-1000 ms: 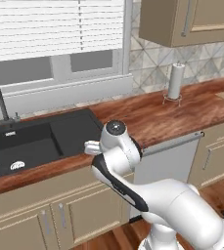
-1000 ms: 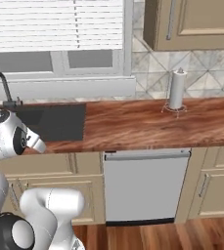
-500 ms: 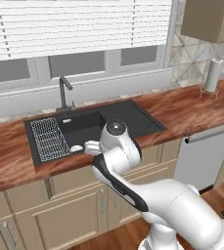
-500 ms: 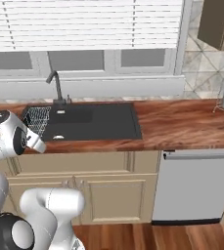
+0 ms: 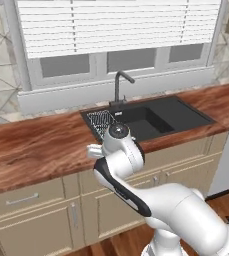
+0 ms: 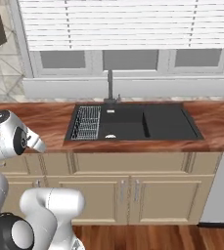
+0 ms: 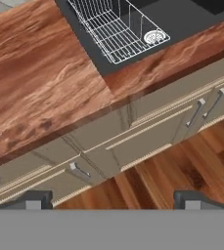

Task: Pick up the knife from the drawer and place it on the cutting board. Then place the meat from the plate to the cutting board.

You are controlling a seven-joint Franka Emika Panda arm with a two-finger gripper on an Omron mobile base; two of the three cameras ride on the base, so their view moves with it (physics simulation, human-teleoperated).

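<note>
Left base view: my white arm with dark joints is folded in close over my base, elbow up in front of the reddish-brown wooden counter. I judge it is tucked like this for driving, not for reaching.
Sink: a black single-bowl sink is sunk into the counter under the window with white slatted blinds, with a dark tall tap behind it and a white wire rack in the left of its bowl.
Right base view: the same sink sits mid-counter, beige cabinet doors with silver handles below it, and the edge of a grey dishwasher front is at the right.
Floor: warm brown wooden planks run along the cabinet feet.
Hand view: my gripper looks down over the counter edge at the cabinet fronts; the two dark tips stand far apart with nothing between them, so it is wide and empty.
Task things: I cannot make out knife, cutting board, meat or plate here, and I cannot tell whether any beige front is the wide drawer.
Stage: by my judgement I am at the very start, not yet placed at the drawer.
</note>
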